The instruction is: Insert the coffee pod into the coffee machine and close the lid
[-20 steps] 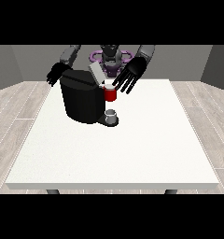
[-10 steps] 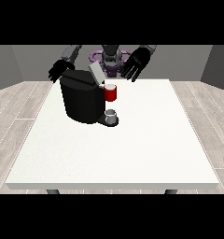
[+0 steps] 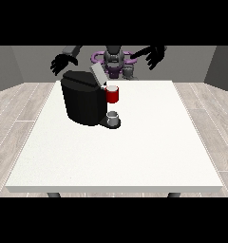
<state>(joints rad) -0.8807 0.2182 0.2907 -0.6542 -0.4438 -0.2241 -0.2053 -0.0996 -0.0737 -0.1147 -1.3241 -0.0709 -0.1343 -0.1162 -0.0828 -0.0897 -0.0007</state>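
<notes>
Now both hands raised, pulled away from coffee machine (image 3: pixel 85 100): hand at view's right (image 3: pixel 153 57) and hand at view's left (image 3: pixel 62 63) splayed, empty. Lid (image 3: pixel 98 75) still up; closing pending.

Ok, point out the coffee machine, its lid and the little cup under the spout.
coffee machine (image 3: pixel 82 102), front view, on the black body's front face.
lid (image 3: pixel 98 75), front view, on the raised grey flap.
cup (image 3: pixel 113 116), front view, on the grey side wall.
</notes>
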